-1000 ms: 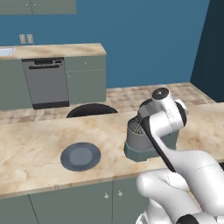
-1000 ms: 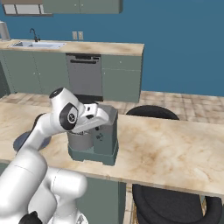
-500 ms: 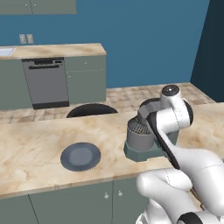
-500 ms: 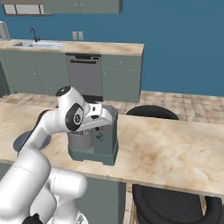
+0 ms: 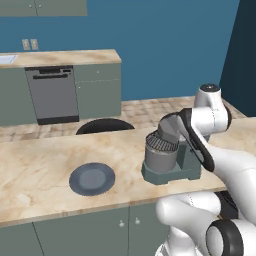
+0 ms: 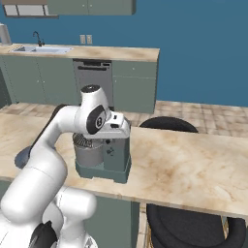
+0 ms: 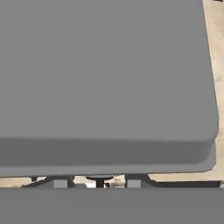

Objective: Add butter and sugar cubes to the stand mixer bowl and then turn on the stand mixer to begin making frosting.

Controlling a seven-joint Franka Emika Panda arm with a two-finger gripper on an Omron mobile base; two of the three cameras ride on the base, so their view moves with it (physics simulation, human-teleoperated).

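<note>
You have one dark round plate (image 5: 92, 179) on the marble counter (image 5: 40, 165), well left of the claw. Beyond the claw: two black stools (image 6: 168, 124), one dishwasher (image 5: 52, 95), one sink (image 6: 41, 49).

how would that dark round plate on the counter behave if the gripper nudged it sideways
The plate lies flat on the smooth marbled counter, so it would probably slide rather than tip or roll. It looks rigid and shallow, so likely hard to grip by the rim. Nothing rests on it, so probably light.

My arm rises from the lower right of the left base view, elbow high at centre right, wrist bent down-left; my jaws' gap is unclear
</note>
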